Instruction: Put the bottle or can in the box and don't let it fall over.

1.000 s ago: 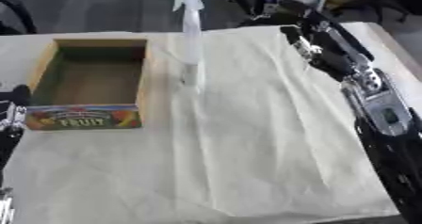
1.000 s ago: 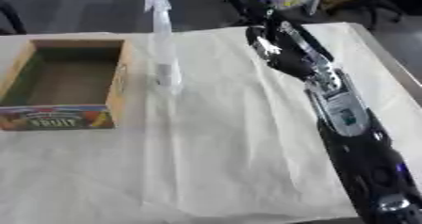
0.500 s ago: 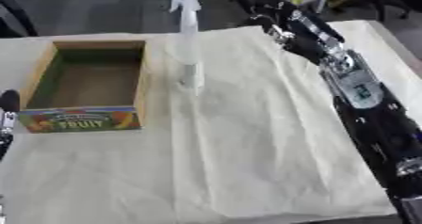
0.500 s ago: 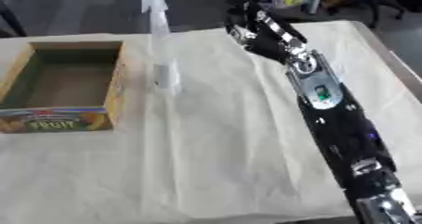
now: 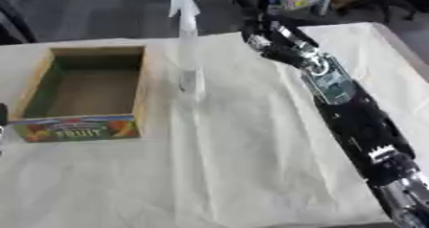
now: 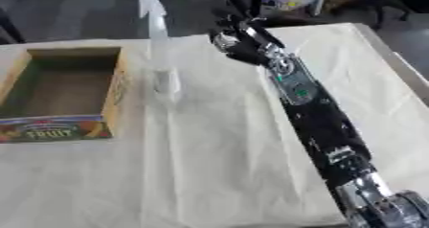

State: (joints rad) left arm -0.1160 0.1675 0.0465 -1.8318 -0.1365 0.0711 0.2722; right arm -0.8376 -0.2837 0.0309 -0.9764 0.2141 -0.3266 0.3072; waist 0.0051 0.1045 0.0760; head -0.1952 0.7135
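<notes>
Box (image 5: 84,93) empty; bottle (image 5: 188,54) beside it.

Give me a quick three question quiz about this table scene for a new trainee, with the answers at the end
1. True or false: the clear bottle already stands inside the fruit box.
2. Multiple choice: where is the right hand relative to the bottle? A. wrapped around it. B. to its right, apart from it. C. inside the box.
3. Fill in: the bottle stands on the ______, beside the box's right wall.

Key
1. False. It stands upright outside the box, which is empty.
2. B. A gap shows between the hand and the bottle.
3. white cloth.
</notes>
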